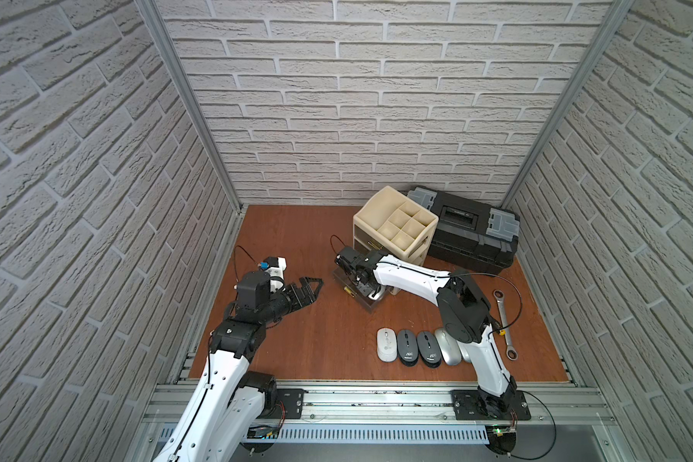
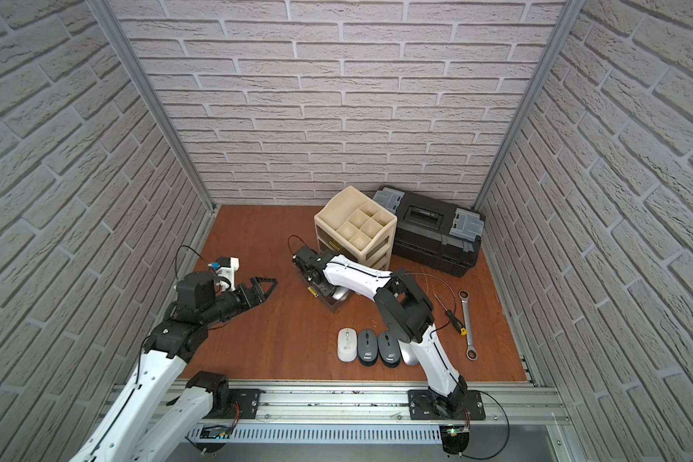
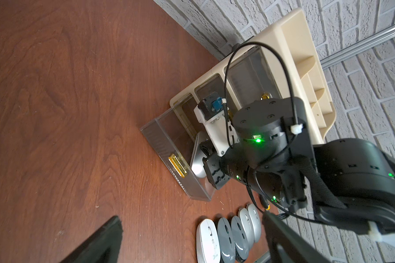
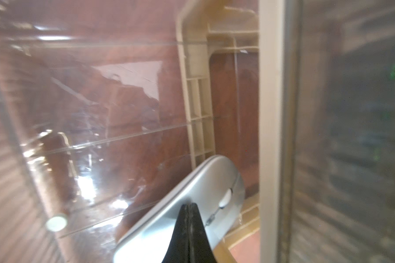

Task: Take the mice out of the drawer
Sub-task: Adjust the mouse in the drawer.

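The clear drawer (image 3: 160, 145) stands pulled out of the cream organizer (image 1: 395, 218). One silver mouse (image 4: 192, 193) lies inside it, also showing in a top view (image 2: 339, 295). My right gripper (image 4: 188, 205) reaches down into the drawer, shut, with its joined tips against this mouse's top. On the table in front lie a white mouse (image 1: 386, 345), two dark grey mice (image 1: 407, 346) (image 1: 429, 348) and silver mice (image 1: 447, 347) in a row, partly hidden by the right arm. My left gripper (image 1: 317, 286) hovers open and holds nothing, left of the drawer.
A black toolbox (image 1: 473, 232) sits behind the organizer at the back right. A steel wrench (image 1: 504, 324) and a screwdriver (image 2: 449, 312) lie right of the right arm. Brick-patterned walls close in three sides.
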